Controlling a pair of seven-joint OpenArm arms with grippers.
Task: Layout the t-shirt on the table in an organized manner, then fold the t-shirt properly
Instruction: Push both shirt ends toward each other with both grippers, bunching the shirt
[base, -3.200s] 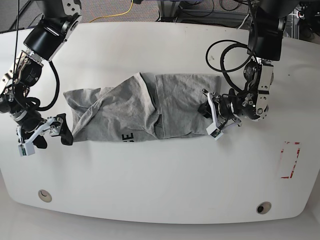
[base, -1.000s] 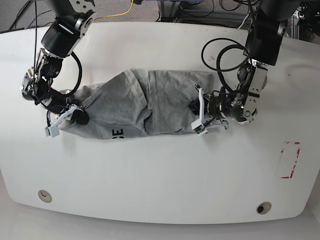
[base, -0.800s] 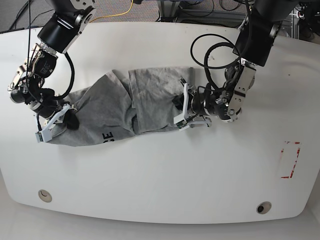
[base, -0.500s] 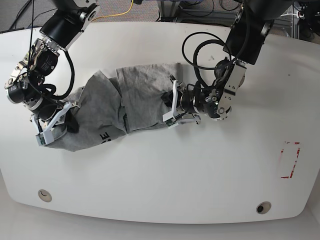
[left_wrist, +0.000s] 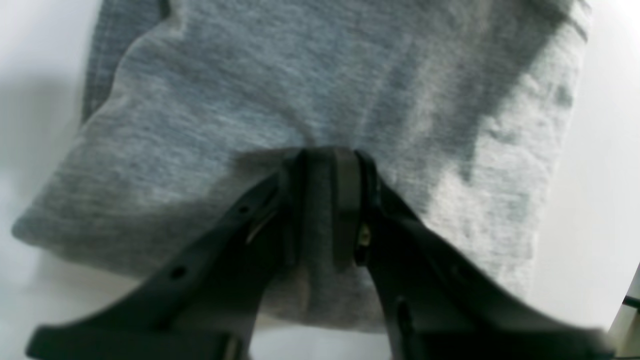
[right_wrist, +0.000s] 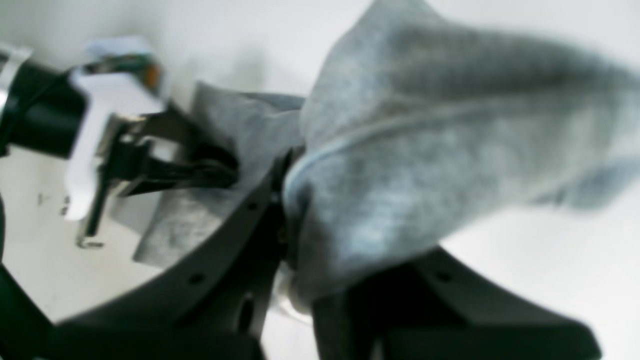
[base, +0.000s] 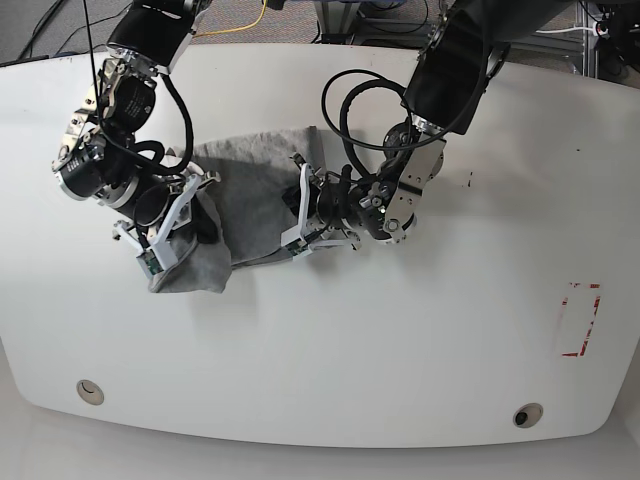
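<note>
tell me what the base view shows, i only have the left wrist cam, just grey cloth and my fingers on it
Observer: The t-shirt is bunched toward the table's far left part, not spread out.
Operator: is the other arm holding it too
Observer: Yes. The right gripper is shut on a thick fold of cloth with a hem line at the fingers.
Operator: how close are the two grippers
Observer: Close. The left gripper pinches the shirt's right edge, and the right gripper sits at the hanging left bundle just across the cloth.
</note>
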